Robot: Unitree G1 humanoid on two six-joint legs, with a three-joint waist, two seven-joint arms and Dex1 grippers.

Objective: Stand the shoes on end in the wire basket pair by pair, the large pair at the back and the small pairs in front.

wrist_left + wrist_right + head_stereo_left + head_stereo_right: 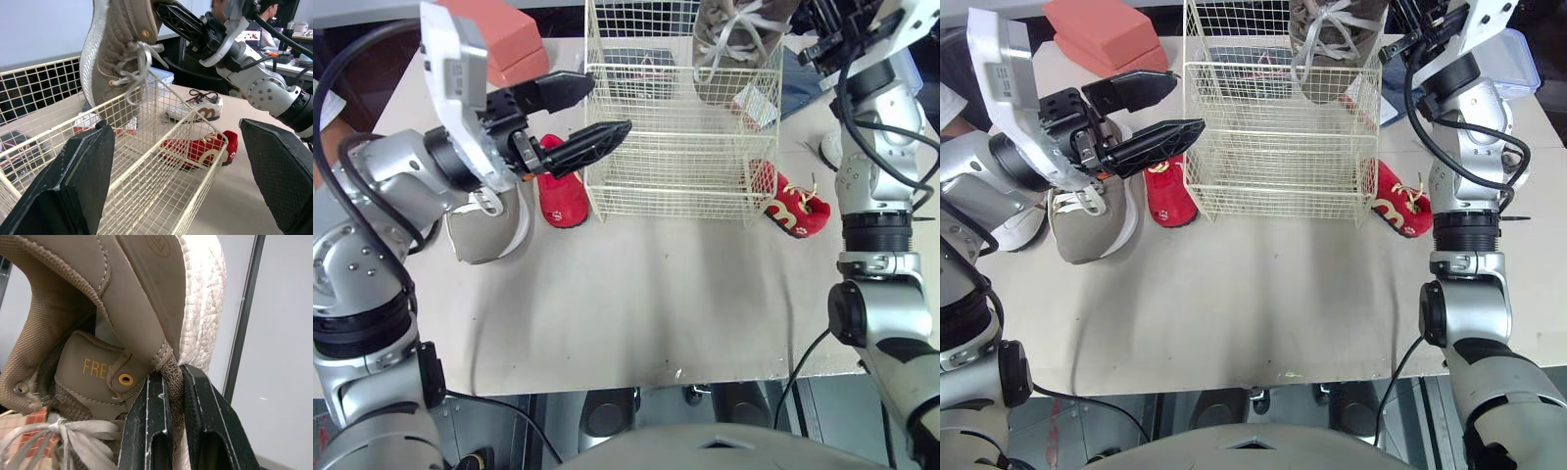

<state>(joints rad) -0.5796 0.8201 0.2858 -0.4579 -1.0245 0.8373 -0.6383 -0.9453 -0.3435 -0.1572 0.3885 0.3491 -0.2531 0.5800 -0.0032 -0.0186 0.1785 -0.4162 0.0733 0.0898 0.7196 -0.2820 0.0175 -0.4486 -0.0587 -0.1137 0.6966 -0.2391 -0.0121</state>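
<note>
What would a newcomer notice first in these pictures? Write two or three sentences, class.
A big grey sneaker dangles toe-down at the back of the wire basket, pinched by the right gripper. The left gripper hangs open beside the basket's left front corner. Small red shoes lie on either side.

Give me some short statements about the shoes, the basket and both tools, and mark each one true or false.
1. The right tool is shut on a large tan shoe. True.
2. The left tool grips a red shoe. False: it is open and empty.
3. Both red shoes stand inside the wire basket. False: one red shoe lies left of it and the other red shoe right of it, on the table.
4. A second tan shoe lies on the table at the robot's left. True.
</note>
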